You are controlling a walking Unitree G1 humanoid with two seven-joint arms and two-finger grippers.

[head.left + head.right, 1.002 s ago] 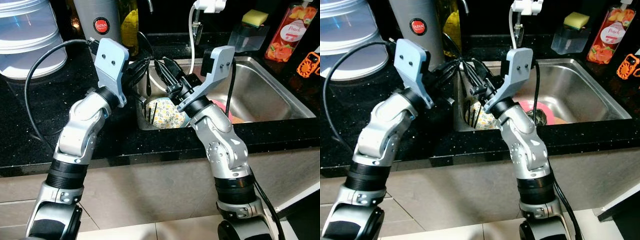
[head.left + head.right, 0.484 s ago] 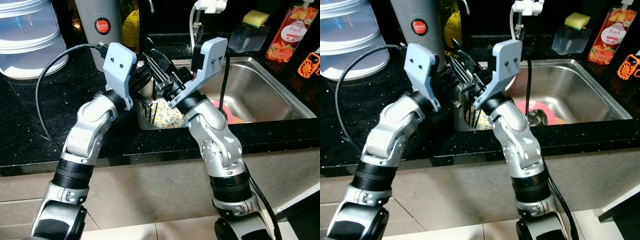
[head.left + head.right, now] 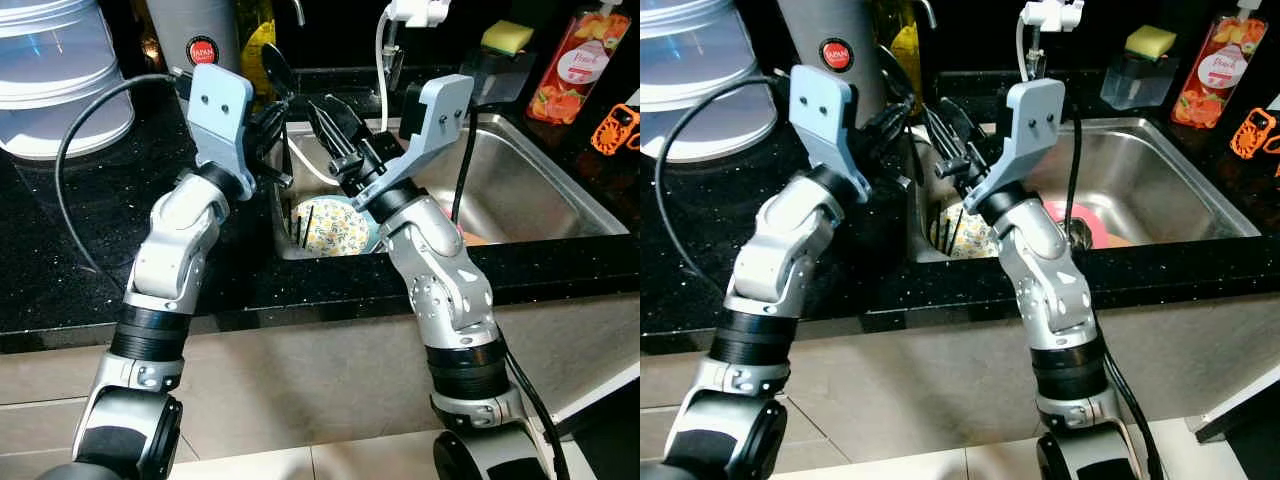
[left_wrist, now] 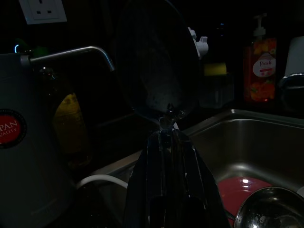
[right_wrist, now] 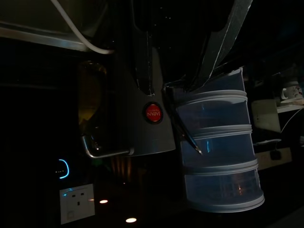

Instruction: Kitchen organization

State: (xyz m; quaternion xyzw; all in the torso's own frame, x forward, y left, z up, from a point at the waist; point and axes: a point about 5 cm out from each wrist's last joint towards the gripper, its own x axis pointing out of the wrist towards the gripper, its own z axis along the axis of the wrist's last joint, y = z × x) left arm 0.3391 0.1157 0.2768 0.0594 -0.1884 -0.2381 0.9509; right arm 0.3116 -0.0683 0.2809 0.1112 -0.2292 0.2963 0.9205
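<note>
My left gripper (image 3: pixel 272 122) is shut on the handle of a black spoon (image 3: pixel 275 66), which stands upright over the left end of the sink (image 3: pixel 540 160). In the left wrist view the spoon's dark bowl (image 4: pixel 156 76) rises straight out of the closed fingers (image 4: pixel 164 185). My right gripper (image 3: pixel 328 112) hovers just right of it, above the sink's left corner, open with nothing between its fingers (image 5: pixel 142 61). Below them a yellow floral plate (image 3: pixel 335 226) leans in the sink, with a pink plate (image 3: pixel 1072 216) further right.
A silver thermos (image 3: pixel 195 40) and an oil bottle (image 3: pixel 256 40) stand behind the left gripper. Stacked clear containers (image 3: pixel 55 70) sit far left on the black counter (image 3: pixel 80 230). A white tap (image 3: pixel 415 12), a sponge holder (image 3: pixel 505 55) and a soap bottle (image 3: pixel 578 60) line the back.
Half a second ago both grippers were pressed close together over the sink's left edge. They have since parted: the left drew back to the left with the spoon upright, the right stayed about where it was.
</note>
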